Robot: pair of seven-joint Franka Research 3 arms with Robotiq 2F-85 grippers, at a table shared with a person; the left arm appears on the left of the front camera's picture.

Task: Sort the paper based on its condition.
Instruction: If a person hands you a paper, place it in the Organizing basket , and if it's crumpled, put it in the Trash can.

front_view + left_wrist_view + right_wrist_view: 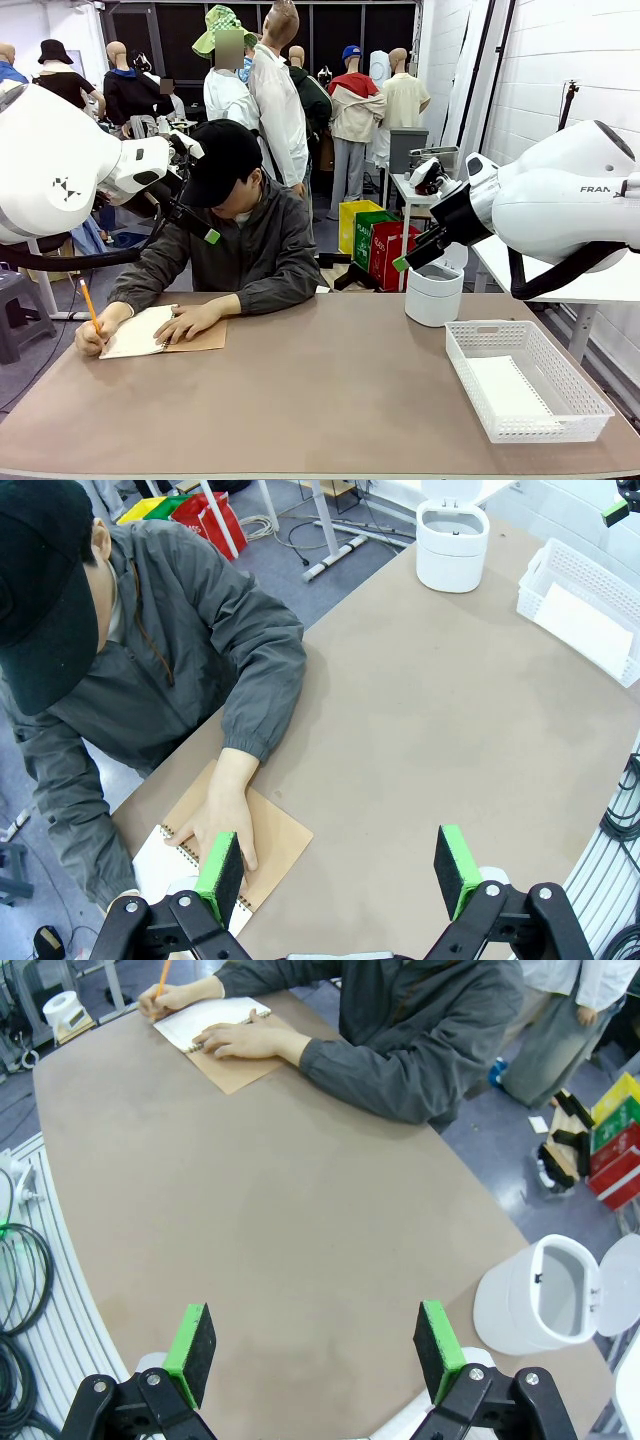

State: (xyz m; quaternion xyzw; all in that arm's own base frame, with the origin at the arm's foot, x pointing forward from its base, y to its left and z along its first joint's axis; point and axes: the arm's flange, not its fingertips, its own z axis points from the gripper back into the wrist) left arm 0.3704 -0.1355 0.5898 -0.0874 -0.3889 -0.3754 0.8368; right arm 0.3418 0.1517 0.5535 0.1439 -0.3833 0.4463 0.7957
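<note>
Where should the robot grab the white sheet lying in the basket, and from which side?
Probably by one short edge, coming straight down from above. The sheet lies flat on the floor of the white basket, and the walls all round block any sideways approach. The open right gripper is the nearer one, though a flat sheet could be hard to pinch.

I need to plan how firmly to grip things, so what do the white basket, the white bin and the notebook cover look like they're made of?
The white basket looks like moulded plastic: its walls are a regular lattice with a matte finish. The white bin seems to be smooth, slightly glossy plastic, with a flip lid standing open. The notebook cover looks like plain brown cardboard, matte and uncoated.
</note>
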